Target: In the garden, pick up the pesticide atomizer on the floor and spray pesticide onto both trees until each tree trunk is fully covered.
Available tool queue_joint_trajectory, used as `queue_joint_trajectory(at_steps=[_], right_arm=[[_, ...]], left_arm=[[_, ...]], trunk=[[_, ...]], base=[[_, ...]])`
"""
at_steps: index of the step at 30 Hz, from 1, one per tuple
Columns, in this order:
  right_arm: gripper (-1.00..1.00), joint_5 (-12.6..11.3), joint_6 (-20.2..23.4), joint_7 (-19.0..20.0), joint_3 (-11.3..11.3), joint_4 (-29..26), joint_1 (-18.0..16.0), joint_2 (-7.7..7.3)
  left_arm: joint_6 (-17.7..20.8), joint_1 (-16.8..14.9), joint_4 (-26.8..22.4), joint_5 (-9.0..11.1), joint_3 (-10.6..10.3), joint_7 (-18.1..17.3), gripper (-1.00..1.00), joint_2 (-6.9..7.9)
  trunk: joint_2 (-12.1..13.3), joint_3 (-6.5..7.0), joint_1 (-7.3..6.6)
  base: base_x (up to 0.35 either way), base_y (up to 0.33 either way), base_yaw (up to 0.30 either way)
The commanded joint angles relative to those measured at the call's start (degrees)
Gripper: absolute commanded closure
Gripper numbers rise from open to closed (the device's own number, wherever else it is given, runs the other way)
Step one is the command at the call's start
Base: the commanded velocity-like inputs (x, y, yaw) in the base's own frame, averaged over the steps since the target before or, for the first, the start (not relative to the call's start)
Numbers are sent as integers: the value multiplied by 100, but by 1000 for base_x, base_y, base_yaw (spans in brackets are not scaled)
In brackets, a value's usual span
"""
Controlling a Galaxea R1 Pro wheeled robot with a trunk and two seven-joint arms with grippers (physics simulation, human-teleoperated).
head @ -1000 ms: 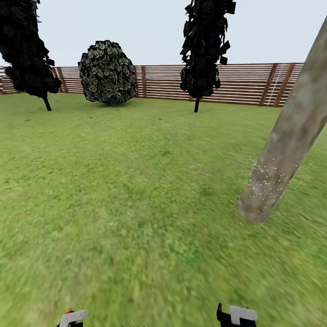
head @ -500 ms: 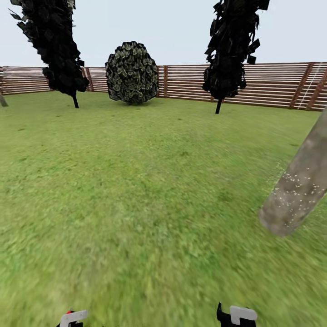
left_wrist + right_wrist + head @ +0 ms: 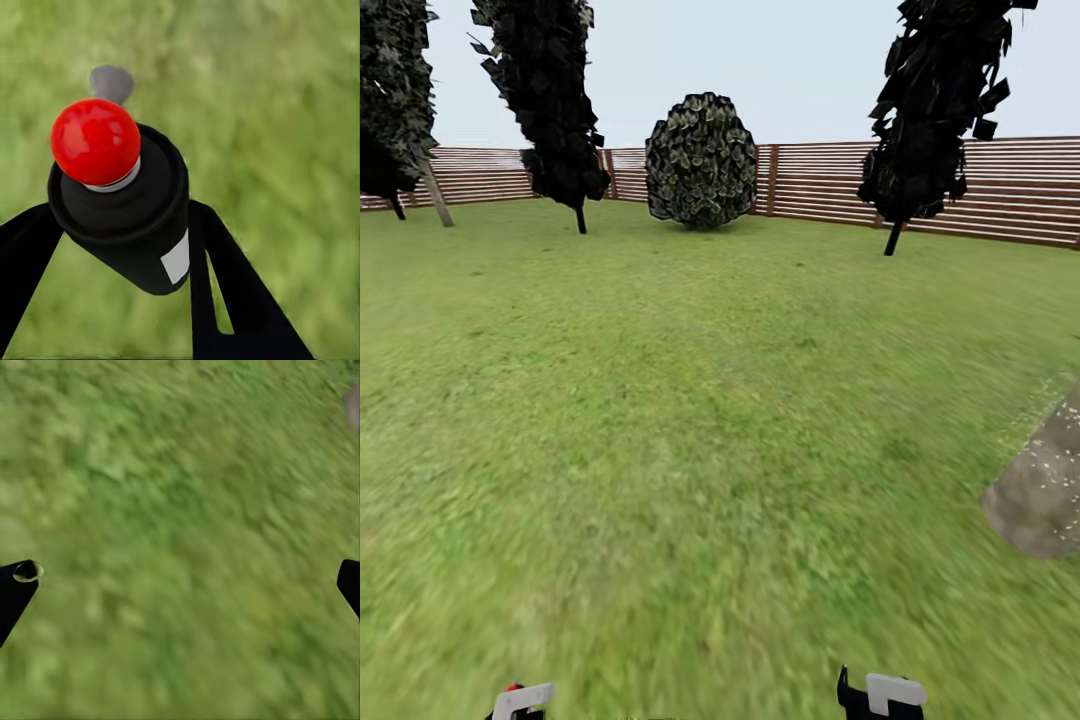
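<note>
Pesticide atomizer point(image 3: 120, 202) sits clamped in your left hand point(image 3: 112, 247); right hand point(image 3: 180, 585) is spread empty. Your view has swung left, sliding the speckled trunk point(image 3: 1045, 490) to the lower-right edge: head for the second tree.

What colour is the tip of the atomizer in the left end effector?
Bright red, on a black body; the left wrist view shows the atomizer best.

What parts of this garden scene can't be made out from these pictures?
- Speckled tree trunk, head view: cut off by the right edge, top unseen.
- Pesticide atomizer, left wrist view: lower body hidden between the left end effector's fingers.
- Far tree: crown cut by the left edge.
- Lawn, right wrist view: blurred.
</note>
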Motion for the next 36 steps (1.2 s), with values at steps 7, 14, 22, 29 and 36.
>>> queue_joint_trajectory(at_steps=[7, 14, 22, 29, 36], right_arm=[[-100, 0, 0, 4, 1, 0, 0, 0], [-100, 0, 0, 2, 1, 0, 0, 0], [-100, 0, 0, 2, 0, 0, 0, 0], [-100, 0, 0, -3, 1, 0, 0, 0], [-100, 0, 0, -1, 1, 0, 0, 0]], left_arm=[[3, 0, 0, -4, -4, 0, 100, 0], [3, -2, -9, 42, -6, -2, 100, -7], [-4, 0, -9, 19, -1, -4, 100, -97], [-6, 0, 0, 37, 3, 0, 100, -84], [-14, 0, 0, 44, 5, 3, 100, -54]], trunk=[[0, 0, 0], [0, 0, 0], [0, 0, 0], [0, 0, 0], [0, 0, 0]], base=[[0, 0, 284], [0, 0, 283], [0, 0, 284], [0, 0, 284], [0, 0, 284]])
